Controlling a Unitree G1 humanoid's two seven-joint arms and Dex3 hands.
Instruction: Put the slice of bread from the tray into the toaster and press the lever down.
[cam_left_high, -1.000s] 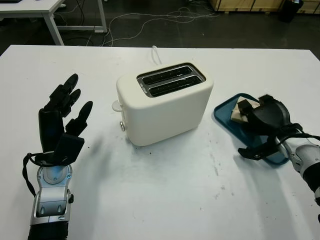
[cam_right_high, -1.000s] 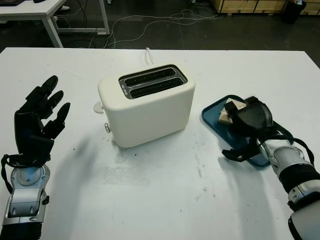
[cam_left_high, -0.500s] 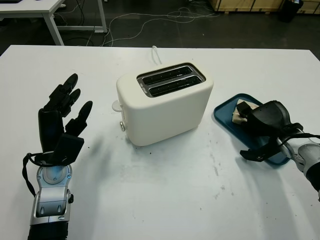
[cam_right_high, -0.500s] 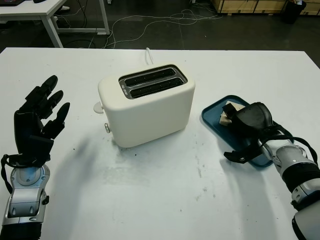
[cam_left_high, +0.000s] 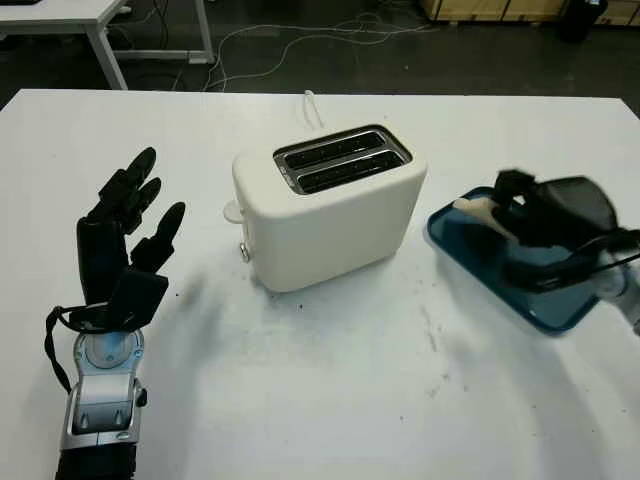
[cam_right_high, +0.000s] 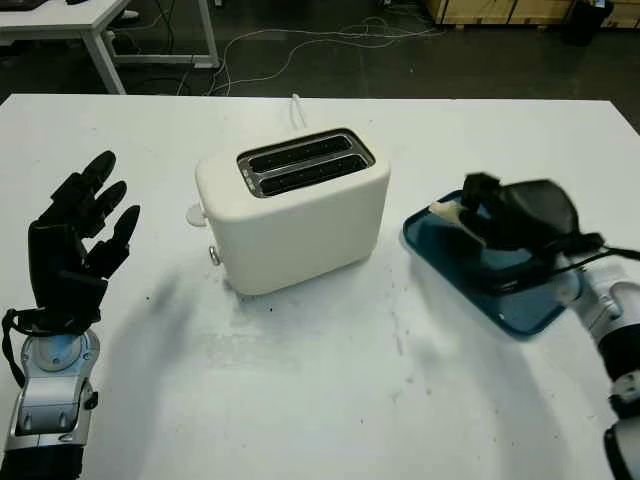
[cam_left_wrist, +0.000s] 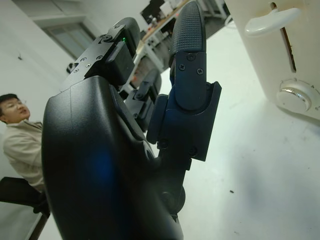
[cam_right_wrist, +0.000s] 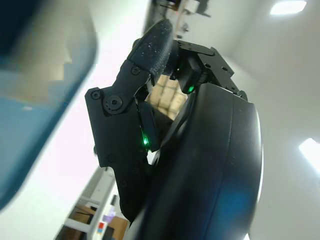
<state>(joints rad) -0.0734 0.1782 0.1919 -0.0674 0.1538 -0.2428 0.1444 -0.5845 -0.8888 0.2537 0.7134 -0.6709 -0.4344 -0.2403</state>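
Note:
The white two-slot toaster (cam_left_high: 330, 205) stands mid-table, both slots empty; its lever (cam_left_wrist: 270, 20) is up, above a round knob (cam_left_wrist: 295, 95). My right hand (cam_left_high: 520, 208) is raised above the blue tray (cam_left_high: 470, 248) at the right and is shut and empty near the slice of bread (cam_left_high: 474, 207), whose pale edge pokes out toward the toaster. The tray under the hand still has the slice at its left end. My left hand (cam_left_high: 125, 235) is held up, open, over the table's left side, well apart from the toaster.
The toaster's white cord (cam_left_high: 312, 108) runs off the far table edge. Bare white tabletop (cam_left_high: 340, 380) lies in front of the toaster. A person (cam_left_wrist: 20, 140) sits in the background of the left wrist view. Desks and floor cables lie beyond the table.
My right hand has risen from the tray and shifted a little right, without the bread slice. The tray still has the slice on it. My left hand has not moved.

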